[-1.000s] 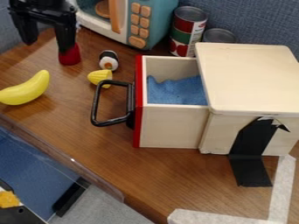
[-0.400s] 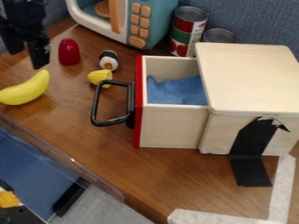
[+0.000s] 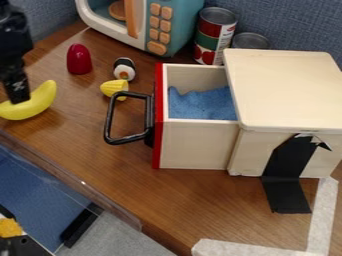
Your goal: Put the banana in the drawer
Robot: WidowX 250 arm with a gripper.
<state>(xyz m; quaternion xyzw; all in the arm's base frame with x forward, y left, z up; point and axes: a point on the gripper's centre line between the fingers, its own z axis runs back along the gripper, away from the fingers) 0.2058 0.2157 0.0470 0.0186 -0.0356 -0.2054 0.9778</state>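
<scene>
Nearest the camera, white tape [image 3: 322,215] lies on the worktop [image 3: 160,210] in front and to the right of the drawer [image 3: 197,145], which stands pulled out with blue cloth [image 3: 200,104] inside and its black handle [image 3: 111,120] facing left. Well off to the left of the drawer, beyond the handle, lies the banana [image 3: 41,102]. The gripper [image 3: 18,93] has swung leftward, away from the red object [image 3: 79,59], and come down so that it now overlaps the banana in view; whether it is open or closed, or has any hold on the fruit, I cannot tell. Banana and drawer have not shifted. That makes this the grasp stage, I judge, with the carry to the drawer's open top still to come. Farther back, behind the drawer, stand the cans [image 3: 215,36].
</scene>
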